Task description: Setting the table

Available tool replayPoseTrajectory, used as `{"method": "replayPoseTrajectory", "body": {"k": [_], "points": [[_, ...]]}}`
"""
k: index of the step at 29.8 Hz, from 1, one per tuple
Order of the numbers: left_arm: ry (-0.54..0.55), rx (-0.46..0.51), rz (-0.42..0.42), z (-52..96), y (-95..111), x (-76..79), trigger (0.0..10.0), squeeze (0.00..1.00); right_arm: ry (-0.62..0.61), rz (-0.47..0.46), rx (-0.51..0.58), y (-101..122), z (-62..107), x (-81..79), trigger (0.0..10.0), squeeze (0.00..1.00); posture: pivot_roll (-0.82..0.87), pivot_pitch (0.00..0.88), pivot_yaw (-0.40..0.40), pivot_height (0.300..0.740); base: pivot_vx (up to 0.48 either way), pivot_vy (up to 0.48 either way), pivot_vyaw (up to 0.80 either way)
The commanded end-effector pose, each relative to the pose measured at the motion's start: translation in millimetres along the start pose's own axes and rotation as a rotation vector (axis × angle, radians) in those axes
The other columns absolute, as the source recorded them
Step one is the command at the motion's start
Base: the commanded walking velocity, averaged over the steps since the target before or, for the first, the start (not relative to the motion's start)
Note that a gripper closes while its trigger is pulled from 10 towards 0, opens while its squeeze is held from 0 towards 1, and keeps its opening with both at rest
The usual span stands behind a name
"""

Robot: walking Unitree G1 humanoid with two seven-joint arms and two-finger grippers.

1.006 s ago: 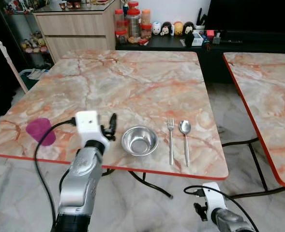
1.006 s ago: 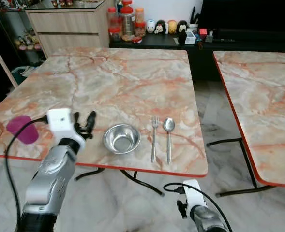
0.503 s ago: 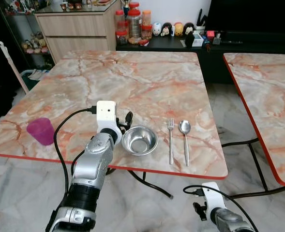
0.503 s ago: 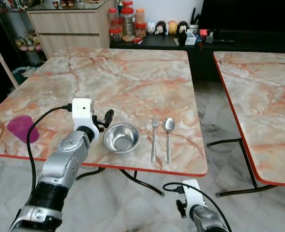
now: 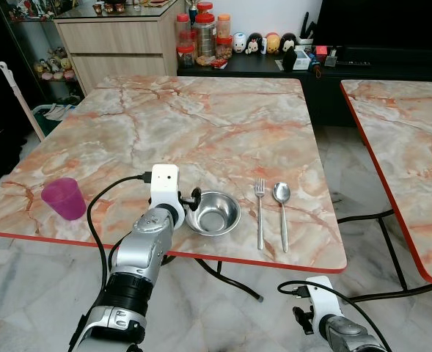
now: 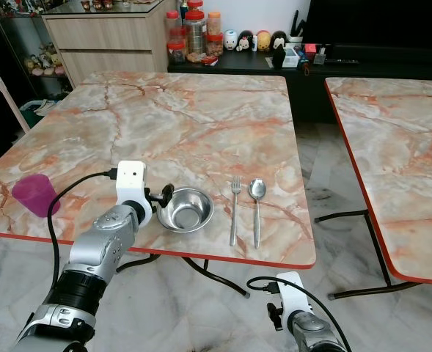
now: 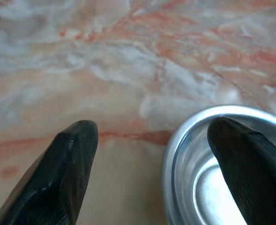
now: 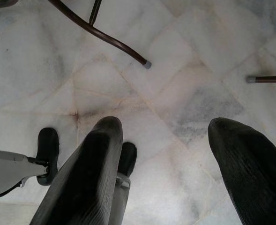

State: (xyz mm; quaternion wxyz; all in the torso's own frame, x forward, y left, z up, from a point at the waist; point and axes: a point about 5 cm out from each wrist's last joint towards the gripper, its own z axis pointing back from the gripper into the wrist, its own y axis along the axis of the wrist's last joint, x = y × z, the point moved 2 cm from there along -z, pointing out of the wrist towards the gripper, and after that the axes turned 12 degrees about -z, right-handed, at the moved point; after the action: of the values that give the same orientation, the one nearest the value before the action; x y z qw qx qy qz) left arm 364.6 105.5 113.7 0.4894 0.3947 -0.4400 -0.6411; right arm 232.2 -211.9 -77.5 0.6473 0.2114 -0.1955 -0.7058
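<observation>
Left gripper [image 7: 147, 164] at steel bowl [image 5: 213, 213] on worktop [image 5: 201, 132], fingers spread astride its near rim. Fork [image 5: 260, 213], spoon [image 5: 282, 209] beside. Right gripper [image 8: 175, 173] hangs, fingers apart, over floor.

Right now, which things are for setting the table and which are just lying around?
For the job: bowl, fork, spoon, pink cup, left end effector at the bowl's rim.
Lying about: jars, little figures on the far cabinet.
</observation>
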Motion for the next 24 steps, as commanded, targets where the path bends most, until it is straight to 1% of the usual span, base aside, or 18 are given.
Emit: {"method": "replayPoseTrajectory", "body": {"k": [1,2,3,6,11,14,15,24], "points": [[-0.023,0.0,0.014,-1.1,4.8,-0.6,10.0,0.0,0.005,-0.01,0.008,2.5,-0.3,-1.9,10.0,0.0,0.01,0.012,0.042,0.74,0.0,0.0,0.0],[-0.037,-0.004,0.004,-0.9,4.2,-0.5,10.0,0.0,0.005,-0.01,0.008,2.4,-0.3,-1.8,10.0,0.0,0.01,0.012,0.043,0.74,0.0,0.0,0.0],[-0.038,-0.011,-0.002,-0.7,3.0,-3.7,10.0,0.0,0.004,-0.011,0.008,2.2,-0.3,-1.8,10.0,0.0,0.01,0.012,0.043,0.74,0.0,0.0,0.0],[-0.032,-0.019,0.002,-0.5,2.4,-9.5,10.0,0.0,0.004,-0.013,0.008,2.0,-0.3,-1.8,10.0,0.0,0.01,0.014,0.046,0.74,0.0,0.0,0.0],[-0.039,-0.039,0.004,-0.6,0.4,-12.8,10.0,0.0,0.005,-0.013,0.008,2.1,-0.3,-2.0,10.0,0.0,0.01,0.017,0.047,0.74,0.0,0.0,0.0],[-0.048,-0.045,0.016,-0.4,-0.5,-11.7,10.0,0.0,0.005,-0.014,0.009,2.0,-0.4,-2.1,10.0,0.0,0.01,0.017,0.049,0.74,0.0,0.0,0.0],[-0.065,-0.05,0.022,-0.3,-1.5,-8.5,10.0,0.0,0.005,-0.014,0.009,2.1,-0.4,-2.3,10.0,0.0,0.01,0.016,0.05,0.74,0.0,0.0,0.0],[-0.11,-0.059,0.034,-0.3,-2.5,1.4,10.0,0.0,0.006,-0.015,0.009,2.4,-0.5,-2.6,10.0,0.0,0.01,0.015,0.051,0.74,0.0,0.0,0.0]]}}
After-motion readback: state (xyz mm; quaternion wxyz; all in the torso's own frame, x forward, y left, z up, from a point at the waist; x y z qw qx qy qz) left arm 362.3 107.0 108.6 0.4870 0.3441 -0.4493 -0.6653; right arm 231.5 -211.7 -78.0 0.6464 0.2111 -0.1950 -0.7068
